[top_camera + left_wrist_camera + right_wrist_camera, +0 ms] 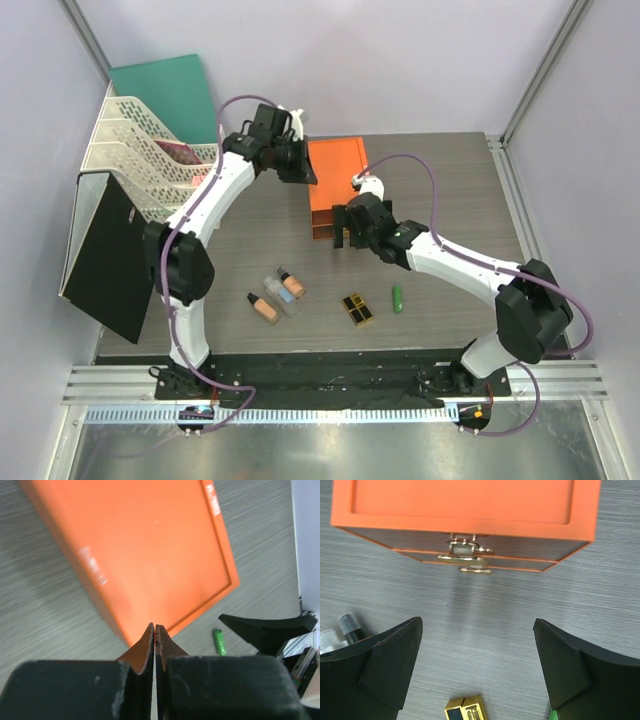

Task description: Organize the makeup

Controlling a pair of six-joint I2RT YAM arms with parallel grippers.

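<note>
My right jaws, apart at the stacked gold handles (462,557), may snag both drawers; left jaws together over orange drawer box (150,545).

An orange box (335,182) sits near the table's (450,190) far edge, with the left gripper (303,168) at its left side and the right gripper (349,237) at its front. Peach bottles (291,286), lipstick cases (357,309) and a green tube (397,299) lie toward the near edge.

On my worktop (450,200), the drawer box (336,175) sits upper centre; below it lie bottles (291,286) left, lipstick cases (357,309) middle, tube (397,298) right.
</note>
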